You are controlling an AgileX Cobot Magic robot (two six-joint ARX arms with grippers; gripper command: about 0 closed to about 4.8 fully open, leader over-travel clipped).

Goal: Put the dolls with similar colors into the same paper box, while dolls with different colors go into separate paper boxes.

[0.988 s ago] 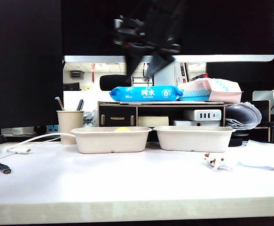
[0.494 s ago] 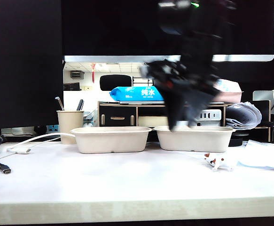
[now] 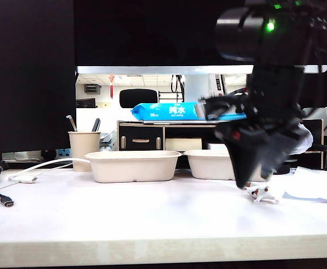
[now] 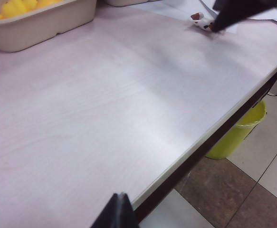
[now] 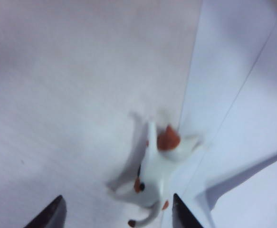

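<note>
The white table [image 3: 124, 218] fills the lower half of the exterior view. On it, at mid-frame, stand two paper boxes side by side: the left box [image 3: 132, 166] and the right box [image 3: 208, 163], partly hidden by the right arm. In the left wrist view the yellow ducks [image 4: 19, 6] lie in a box at the upper left corner. The right gripper [image 3: 257, 180] hangs at the right of the exterior view, pointing down over the small white patched animal [image 3: 262, 194], which lies on the table beside a white paper sheet [image 3: 314, 190]. Its fingers [image 5: 50, 216] stand wide apart, either side of the animal [image 5: 155, 183], holding nothing. Of the left gripper [image 4: 118, 213] only a dark tip shows; it is shut, holding nothing.
</note>
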